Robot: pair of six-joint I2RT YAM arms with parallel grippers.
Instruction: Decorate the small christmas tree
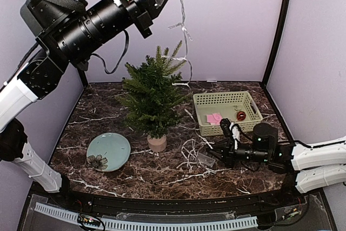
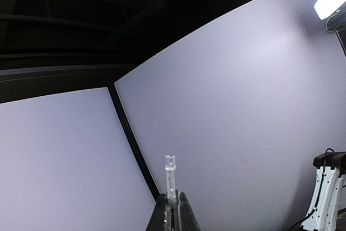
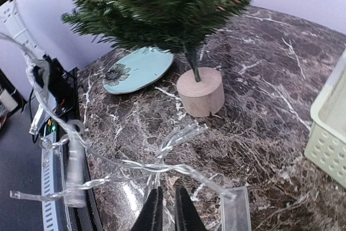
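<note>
Top external view: a table (image 1: 102, 114) of dark brown marble pattern with white veins fills a booth of pale lilac walls (image 1: 232, 25). Black posts (image 1: 277, 31) stand at the far corners. A white ridged strip (image 1: 146, 223) runs below the near edge. A small part with coloured specks (image 1: 89, 220) sits on the black rail there, and any print on it is too small to read.

The small christmas tree (image 1: 152, 94) stands upright in its round beige pot (image 1: 157, 143) about mid-table, a little toward the left edge. A pale teal plate (image 1: 108, 152) lies flat by the near left corner, apart from the pot. Its one marking is a dark flower drawn near the rim.

A pale green slotted basket (image 1: 203, 101) sits by the right edge, toward the far right corner. It holds pink pieces (image 1: 214, 118) and a red ball (image 1: 241, 116).

A clear light string (image 1: 190, 155) lies in a loose heap to the right of the pot, with a clear plastic box (image 3: 235, 212) on it. One strand rises past the tree toward the raised left arm.

The left wrist view shows lilac wall panels, a dark ceiling and a bright lamp at the upper right. There the left pincer (image 2: 173, 205) is clenched on the stem of one clear bulb of the string.

The right pincer (image 3: 167, 194) lies low over the heap, its fingers (image 3: 154, 212) drawn close with a narrow slit between them. A strand crosses just past the tips, and I cannot tell whether it is pinched.
</note>
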